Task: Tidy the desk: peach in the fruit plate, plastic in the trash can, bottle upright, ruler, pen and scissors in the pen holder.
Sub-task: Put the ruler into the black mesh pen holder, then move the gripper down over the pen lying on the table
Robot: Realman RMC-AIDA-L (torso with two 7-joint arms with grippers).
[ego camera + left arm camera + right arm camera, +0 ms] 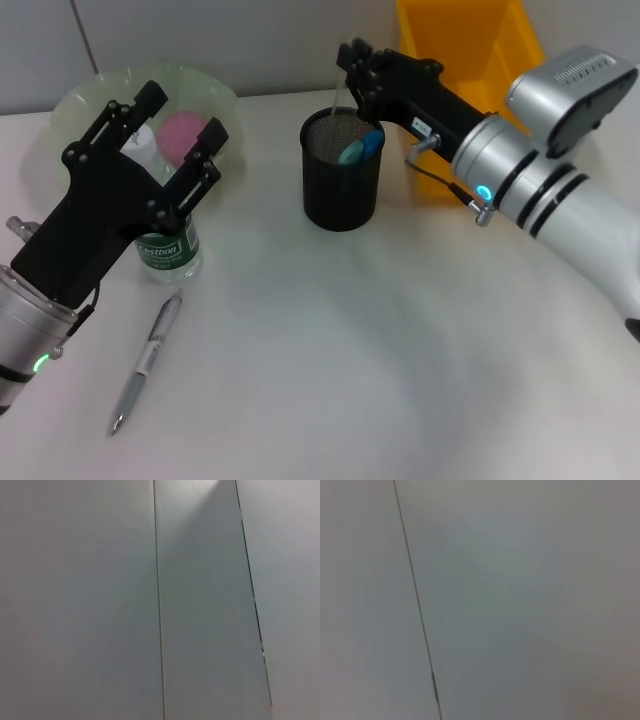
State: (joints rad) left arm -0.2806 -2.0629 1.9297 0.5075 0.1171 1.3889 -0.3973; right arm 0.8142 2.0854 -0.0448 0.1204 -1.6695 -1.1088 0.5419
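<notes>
The clear bottle [167, 245] with a green label and white cap stands upright at the left. My left gripper [182, 118] is open, one finger on each side of the bottle's top. Behind it the pink peach [183, 135] lies in the pale green fruit plate [90, 95]. The black mesh pen holder [343, 185] holds blue-handled scissors [360, 148] and a clear ruler [334, 100] standing up. My right gripper [352, 62] is just above the holder, shut on the ruler's top. A silver pen [146, 362] lies on the desk at the front left. Plastic shows.
An orange trash can [470, 45] stands at the back right, behind my right arm. The white desk stretches across the front and middle. Both wrist views show only grey wall panels with thin seams.
</notes>
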